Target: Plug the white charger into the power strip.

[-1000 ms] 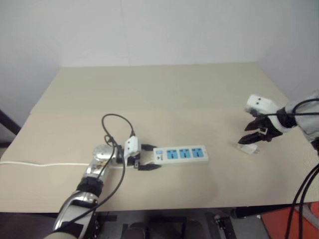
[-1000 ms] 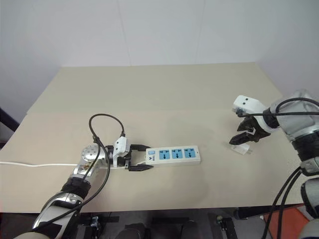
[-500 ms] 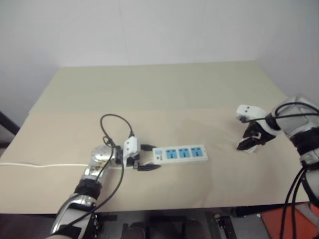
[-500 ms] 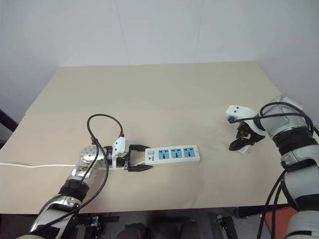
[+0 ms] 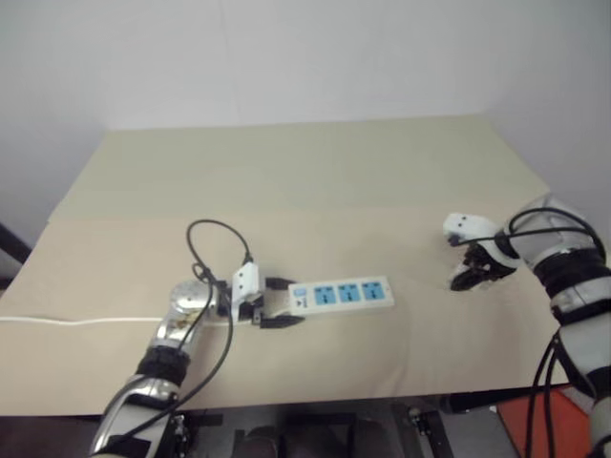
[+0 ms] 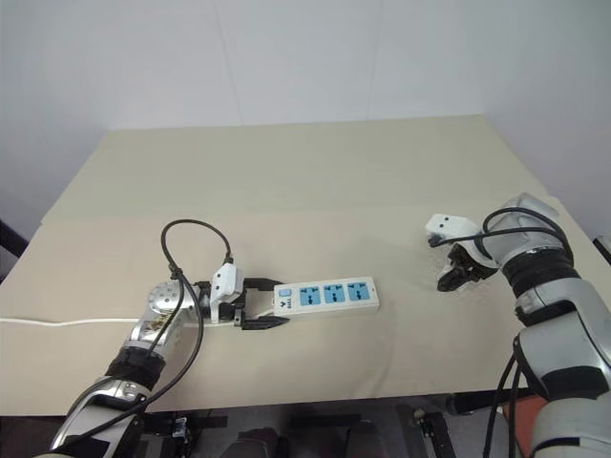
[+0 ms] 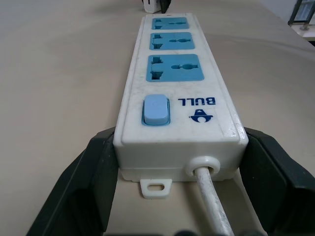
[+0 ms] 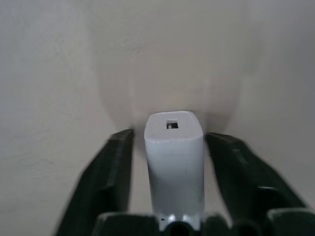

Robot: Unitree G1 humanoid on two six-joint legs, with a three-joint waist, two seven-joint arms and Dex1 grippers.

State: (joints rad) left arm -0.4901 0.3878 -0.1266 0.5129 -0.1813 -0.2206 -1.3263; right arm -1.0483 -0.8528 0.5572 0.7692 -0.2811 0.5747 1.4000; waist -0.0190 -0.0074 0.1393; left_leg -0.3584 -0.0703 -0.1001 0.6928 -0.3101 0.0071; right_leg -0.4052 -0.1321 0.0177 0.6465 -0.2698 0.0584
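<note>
Your power strip (image 6: pixel 325 295) lies flat on the beige tabletop (image 6: pixel 305 181), a little right of the middle and near the front edge, its length running left to right. Three blue socket faces point up. The switch end faces left, with a pale blue switch (image 7: pixel 156 109) and the "BULL" mark beside it.

Left gripper (image 6: pixel 263 306): its jaws are clamped on the power strip's switch end, one black finger (image 7: pixel 88 182) against each long side of the casing. The gripper lies nearly level, pointing right along the strip.

The thin white cord (image 7: pixel 211 201) leaves the strip's end between those fingers. A white cord (image 6: pixel 57 322) also runs off across the tabletop to the left edge. A black cable (image 6: pixel 191 250) loops above the left wrist.

Right gripper (image 6: pixel 452 279): it is well to the right of the strip, near the right side of the tabletop, pointing steeply down.

The white charger (image 8: pixel 174 157) sits between the right gripper's two black fingers (image 8: pixel 110 177) in the right wrist view, standing on the tabletop with a small square port on the face turned towards the surface beyond. A thin gap shows on each side of the charger, so the jaws stand apart around it, not pressing on it as far as you can see.

The charger is well apart from the strip, off its far right end.
</note>
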